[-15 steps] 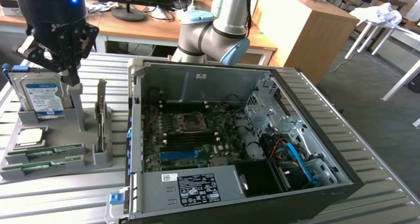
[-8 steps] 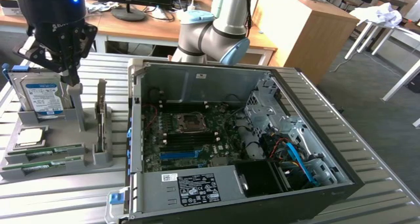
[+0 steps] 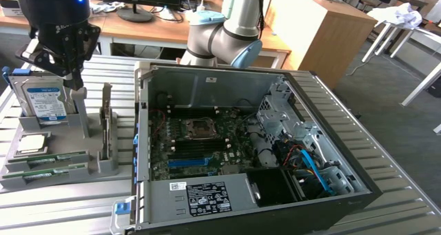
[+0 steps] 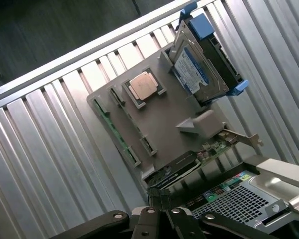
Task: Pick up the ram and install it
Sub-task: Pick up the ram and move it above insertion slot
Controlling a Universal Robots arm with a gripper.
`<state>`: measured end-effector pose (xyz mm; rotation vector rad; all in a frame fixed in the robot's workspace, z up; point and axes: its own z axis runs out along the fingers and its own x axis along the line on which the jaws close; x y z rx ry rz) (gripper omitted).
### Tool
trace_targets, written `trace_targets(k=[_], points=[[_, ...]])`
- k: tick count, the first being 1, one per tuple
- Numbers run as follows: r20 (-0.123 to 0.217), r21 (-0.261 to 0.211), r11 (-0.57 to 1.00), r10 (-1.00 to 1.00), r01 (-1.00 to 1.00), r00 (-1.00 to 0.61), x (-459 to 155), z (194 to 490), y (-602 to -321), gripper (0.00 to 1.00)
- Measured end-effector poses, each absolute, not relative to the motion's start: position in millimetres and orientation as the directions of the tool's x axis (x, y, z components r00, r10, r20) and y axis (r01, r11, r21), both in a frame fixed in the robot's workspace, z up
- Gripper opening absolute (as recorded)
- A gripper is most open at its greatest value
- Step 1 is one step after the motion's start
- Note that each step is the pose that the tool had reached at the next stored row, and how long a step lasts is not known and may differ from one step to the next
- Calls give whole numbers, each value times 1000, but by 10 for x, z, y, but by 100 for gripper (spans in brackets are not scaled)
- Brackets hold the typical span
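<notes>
The ram (image 3: 43, 174) (image 4: 114, 132) lies on edge in the outermost slot of the grey parts tray (image 3: 105, 167) (image 4: 164, 109), at the lower left of the exterior view. A second green stick (image 3: 55, 158) seems to sit in the slot just behind it. Nothing has lifted it yet, so by the look of things the task is at its very start: the pick-up is not done and the install is all left to do. The tool (image 3: 74, 85) (image 4: 159, 199) hangs over the far end of the same tray, in the upper left of the exterior view. Its fingers are pinched together with nothing visible between them. The fingertips are just beside the hard drive (image 3: 45, 100) (image 4: 192, 69) and the grey post that props it, so the ram is well apart from the tool, across the tray and lower down. Between them lies the processor chip (image 3: 31, 142) (image 4: 143, 85), and an upright expansion card (image 3: 105, 116) stands at the tray's side nearest the open computer case (image 3: 358, 157). The motherboard (image 3: 200, 142) is exposed inside the case. Tray and case both rest on the slatted metal tabletop (image 3: 62, 209).
</notes>
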<state>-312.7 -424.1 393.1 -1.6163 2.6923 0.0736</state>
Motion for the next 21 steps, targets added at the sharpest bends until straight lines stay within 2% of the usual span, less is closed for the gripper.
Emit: trace_targets(k=[21], points=[[-25,40,336,-941,-941,-337,-3127,3932,-4242,11]])
